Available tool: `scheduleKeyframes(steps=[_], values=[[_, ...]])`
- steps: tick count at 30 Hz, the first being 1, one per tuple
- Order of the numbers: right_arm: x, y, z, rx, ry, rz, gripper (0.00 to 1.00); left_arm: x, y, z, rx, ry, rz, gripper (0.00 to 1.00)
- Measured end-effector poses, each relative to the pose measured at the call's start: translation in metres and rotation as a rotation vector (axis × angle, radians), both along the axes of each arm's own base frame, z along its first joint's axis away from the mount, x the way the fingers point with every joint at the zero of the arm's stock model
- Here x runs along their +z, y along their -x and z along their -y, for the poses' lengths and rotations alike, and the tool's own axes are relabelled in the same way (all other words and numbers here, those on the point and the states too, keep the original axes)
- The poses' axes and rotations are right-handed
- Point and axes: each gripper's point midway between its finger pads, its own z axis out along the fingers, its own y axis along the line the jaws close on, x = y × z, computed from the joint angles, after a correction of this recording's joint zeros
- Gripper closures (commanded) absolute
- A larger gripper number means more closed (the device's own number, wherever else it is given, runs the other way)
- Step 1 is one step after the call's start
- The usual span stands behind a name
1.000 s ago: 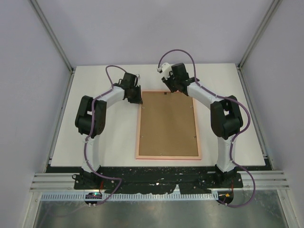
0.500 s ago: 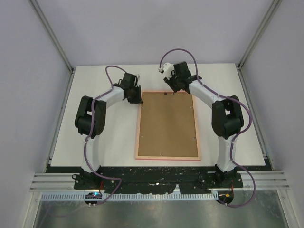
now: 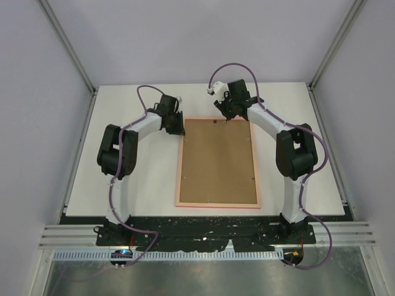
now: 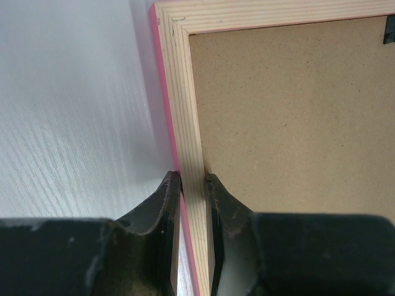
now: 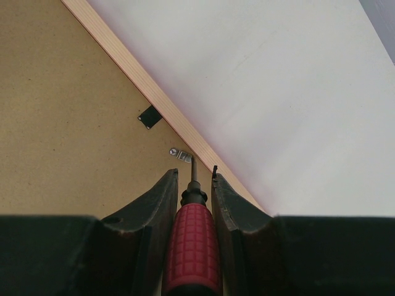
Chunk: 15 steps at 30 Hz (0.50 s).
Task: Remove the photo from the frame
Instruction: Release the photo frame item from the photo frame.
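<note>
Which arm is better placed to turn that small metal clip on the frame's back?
Right. The right end effector grips a red-handled screwdriver whose tip sits at the metal clip. The left end effector is clamped on the frame's side rail.

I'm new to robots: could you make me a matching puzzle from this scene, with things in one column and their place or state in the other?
Things:
1. left claw
2. right claw
3. frame
4. backing board

Place or state:
A. plain brown, facing up
B. grips a red-handled screwdriver
C. pinches the frame's side rail
D. pink-edged, lying back-up on the table

Pairs: 1-C, 2-B, 3-D, 4-A
</note>
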Motion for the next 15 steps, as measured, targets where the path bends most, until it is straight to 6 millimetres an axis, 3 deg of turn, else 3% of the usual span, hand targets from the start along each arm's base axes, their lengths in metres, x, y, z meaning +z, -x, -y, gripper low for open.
scheduleKeyframes(steps=[15], values=[[-0.0001, 0.0023, -0.0023, 0.033, 0.004, -0.002, 0.92, 0.0000, 0.0003, -0.0002, 0.000, -0.001, -0.001, 1.00]])
